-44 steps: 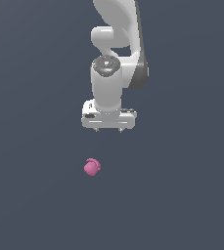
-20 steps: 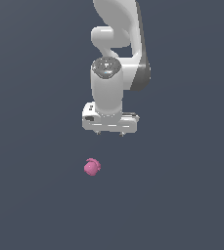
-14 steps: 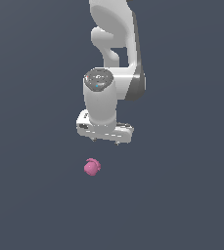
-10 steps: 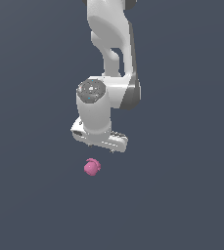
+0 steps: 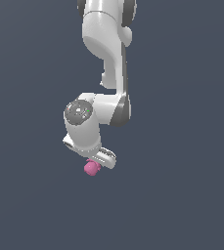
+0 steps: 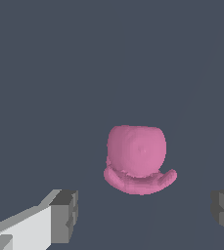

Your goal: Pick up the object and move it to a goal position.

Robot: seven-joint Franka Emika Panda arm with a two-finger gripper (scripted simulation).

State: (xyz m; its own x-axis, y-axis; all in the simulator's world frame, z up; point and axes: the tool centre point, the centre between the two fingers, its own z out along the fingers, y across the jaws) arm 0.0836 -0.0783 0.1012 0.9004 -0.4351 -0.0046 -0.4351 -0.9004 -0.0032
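The object is a small pink lumpy blob (image 5: 91,168) with a curved nub, lying on the dark grey floor. In the exterior view my white gripper (image 5: 95,162) hangs directly over it and hides its upper part. In the wrist view the pink blob (image 6: 137,157) lies ahead of the gap between my two grey fingertips (image 6: 65,216), which stand wide apart. My gripper (image 6: 145,215) is open and empty, with nothing touching the pads.
The dark grey floor (image 5: 182,195) is plain all around. My white arm (image 5: 106,49) rises from the gripper to the exterior view's top edge.
My gripper has come down and shifted toward the exterior view's left, from well above the pink blob to right over it. The blob has not moved.
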